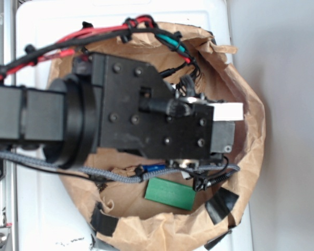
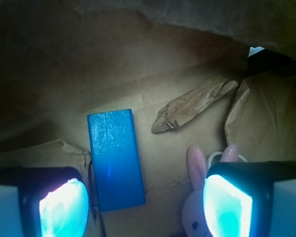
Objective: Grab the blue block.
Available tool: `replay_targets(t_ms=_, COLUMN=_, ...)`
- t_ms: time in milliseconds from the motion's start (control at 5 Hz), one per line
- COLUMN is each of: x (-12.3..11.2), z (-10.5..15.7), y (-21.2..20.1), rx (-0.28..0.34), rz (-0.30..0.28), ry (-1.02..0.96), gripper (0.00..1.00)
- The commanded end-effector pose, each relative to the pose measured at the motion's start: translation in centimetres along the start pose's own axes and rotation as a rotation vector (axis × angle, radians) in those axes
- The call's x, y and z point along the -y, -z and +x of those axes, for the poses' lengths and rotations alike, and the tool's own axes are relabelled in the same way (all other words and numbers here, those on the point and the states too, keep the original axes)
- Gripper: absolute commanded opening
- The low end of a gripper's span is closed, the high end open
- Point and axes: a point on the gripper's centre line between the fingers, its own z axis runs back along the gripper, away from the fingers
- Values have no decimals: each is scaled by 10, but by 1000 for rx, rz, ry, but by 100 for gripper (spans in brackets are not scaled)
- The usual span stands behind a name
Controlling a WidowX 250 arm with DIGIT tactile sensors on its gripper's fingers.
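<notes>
Glowing fingertips (image 2: 61, 207) of our gripper (image 2: 143, 207) fill the wrist view's bottom edge, jaws apart and empty. Between them, nearer our left pad, the blue block (image 2: 115, 158) lies flat on the brown paper (image 2: 138, 59). We judge the pink plush bunny (image 2: 200, 197), beside the other pad, could get pinched too if we descend uncentred.

Nothing readable in either view tbh. No text, labels, brand marks or numbers showed up except a small, unreadable line of dark print on the white surface at the bottom edge of the exterior view. The blue block (image 2: 115, 159) had a plain face w/ only scuff marks, the green block (image 1: 170, 193) at about 6 o'clock in the exterior view was blank too, and the brown paper bag (image 1: 251, 120) carried no print.
</notes>
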Motion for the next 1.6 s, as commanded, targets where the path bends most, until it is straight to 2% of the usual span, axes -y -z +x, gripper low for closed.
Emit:
replay_targets(t_ms=0, x=-6, z=22, y=38, rx=65, rz=-1, ry=-10, gripper=100)
replay_targets(t_ms=200, x=-2, z=25, y=69, rx=47, rz=32, ry=-5, gripper=76)
replay_targets(t_ms=400, x=-1, z=27, y=59, rx=49, rz=27, ry=-34, gripper=0)
replay_targets(t_ms=600, x=1, z=28, y=32, rx=44, rz=3, ry=-74, gripper=0)
replay_targets(t_ms=800, x=-1, z=26, y=-6, rx=1, rz=-45, ry=-90, gripper=0)
replay_targets(t_ms=1000, x=-9, z=22, y=-48, rx=0, rz=-104, ry=-97, gripper=0)
replay_targets(t_ms=1400, x=-25, z=11, y=-91, rx=31, rz=-131, ry=-82, gripper=0)
